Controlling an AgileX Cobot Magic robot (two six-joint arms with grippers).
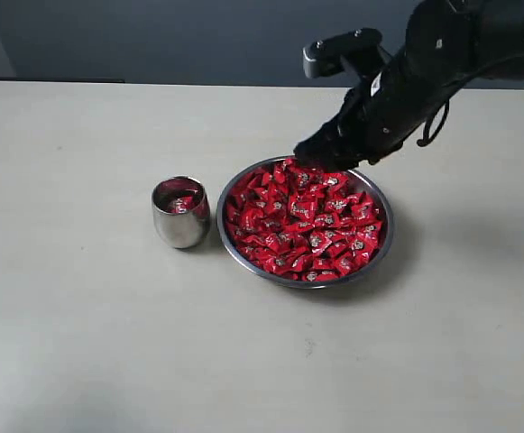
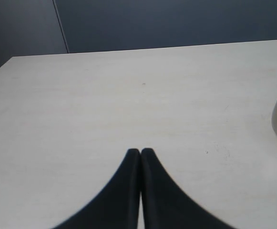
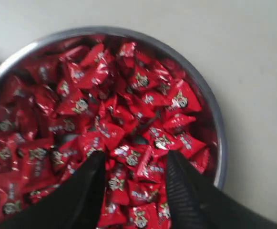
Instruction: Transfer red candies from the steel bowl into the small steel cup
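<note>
The right wrist view shows the right gripper (image 3: pixel 136 160) spread wide just above the red candies (image 3: pixel 81 105) heaped in the steel bowl (image 3: pixel 210 102). The exterior view sets that bowl just beside the small steel cup (image 1: pixel 180 212) on the counter (image 1: pixel 81 343). The left gripper (image 2: pixel 140 152) appears in the left wrist view alone, its fingers pressed together.

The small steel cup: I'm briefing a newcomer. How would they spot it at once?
On the pale table, find the wide steel bowl heaped with red candies. The small steel cup stands right beside it: far narrower, rounded, handleless.
</note>
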